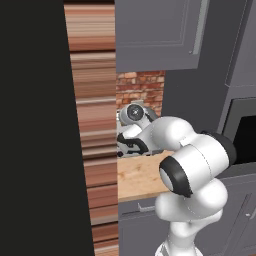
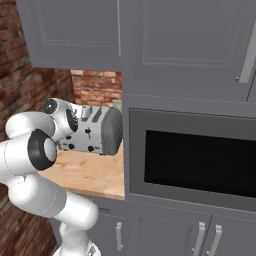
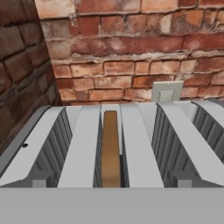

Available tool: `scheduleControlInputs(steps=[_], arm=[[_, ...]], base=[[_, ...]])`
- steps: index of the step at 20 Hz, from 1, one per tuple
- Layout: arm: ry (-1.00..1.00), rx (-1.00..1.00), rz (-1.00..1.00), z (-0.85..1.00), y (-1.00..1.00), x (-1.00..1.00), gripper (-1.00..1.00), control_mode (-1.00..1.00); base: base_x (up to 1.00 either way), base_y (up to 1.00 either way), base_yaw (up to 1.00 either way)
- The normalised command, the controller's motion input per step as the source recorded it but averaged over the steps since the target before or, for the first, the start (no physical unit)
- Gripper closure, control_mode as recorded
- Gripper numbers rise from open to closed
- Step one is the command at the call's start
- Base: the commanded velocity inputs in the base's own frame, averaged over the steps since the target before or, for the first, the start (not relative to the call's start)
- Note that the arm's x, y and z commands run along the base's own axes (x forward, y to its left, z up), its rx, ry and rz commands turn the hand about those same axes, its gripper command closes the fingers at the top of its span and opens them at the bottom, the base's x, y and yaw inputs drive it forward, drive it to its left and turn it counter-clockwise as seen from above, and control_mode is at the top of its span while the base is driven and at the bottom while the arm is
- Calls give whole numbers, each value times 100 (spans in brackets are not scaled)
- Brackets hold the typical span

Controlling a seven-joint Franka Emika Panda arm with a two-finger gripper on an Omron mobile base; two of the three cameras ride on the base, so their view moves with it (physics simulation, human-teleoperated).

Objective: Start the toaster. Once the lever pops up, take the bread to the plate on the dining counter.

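With its claw spread wide and holding nothing above the toaster (image 3: 109,144) on the wooden tabletop (image 2: 90,172), the arm risked pinching the bread (image 3: 110,148), seated deep in a middle slot, before the lever was pressed, leaving the toaster unstarted.

The toaster (image 2: 95,131) sits in a narrow nook: a brick wall (image 3: 131,52) close behind it, another brick wall (image 3: 22,74) at its left, the microwave (image 2: 192,155) housing tight against its right. Upper cabinets (image 2: 75,35) hang above, leaving open air over the slots. The bread (image 3: 110,148) fills one slot; bare wooden counter (image 2: 90,175) lies in front.
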Motion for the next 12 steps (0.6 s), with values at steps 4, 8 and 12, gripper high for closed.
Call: scheduleControlInputs(steps=[4, 8, 12], arm=[[0, 0, 0, 0, 0, 0, -100, -100], [0, 0, 0, 0, 0, 0, -100, -100], [0, 0, 0, 0, 0, 0, -100, -100]], base=[[0, 0, 0], [0, 0, 0], [0, 0, 0]])
